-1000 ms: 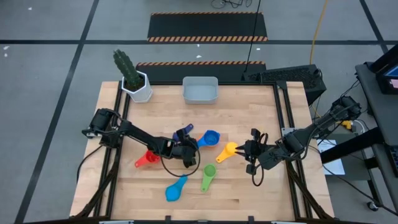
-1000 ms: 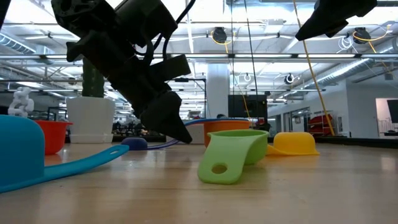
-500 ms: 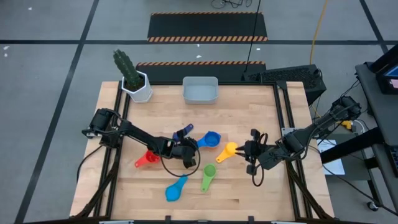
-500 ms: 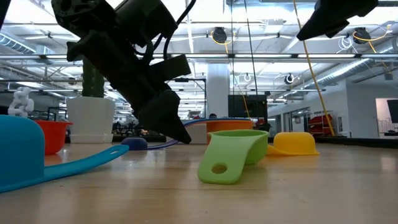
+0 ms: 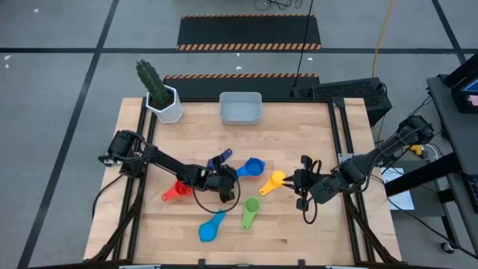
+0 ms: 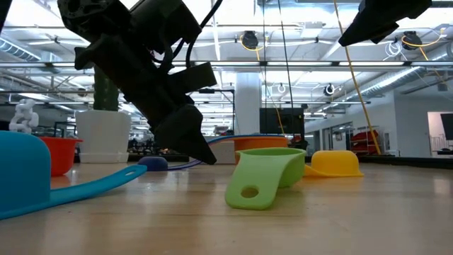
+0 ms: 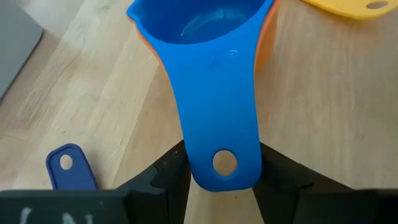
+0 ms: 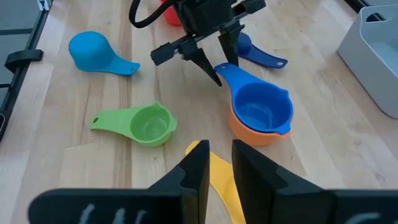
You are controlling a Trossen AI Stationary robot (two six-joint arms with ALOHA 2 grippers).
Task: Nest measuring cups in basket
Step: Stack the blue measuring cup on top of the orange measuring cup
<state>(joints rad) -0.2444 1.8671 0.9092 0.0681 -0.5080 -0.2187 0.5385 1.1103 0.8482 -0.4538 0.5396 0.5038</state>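
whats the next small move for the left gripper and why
Probably shut the left gripper on the blue cup: its handle lies between open fingers, and the cup already sits nested in the orange cup, ready to lift toward the basket.

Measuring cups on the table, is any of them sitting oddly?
Yes: the yellow cup and the light blue cup lie mouth-down, and a blue cup is already nested in the orange cup on the table, outside the basket.
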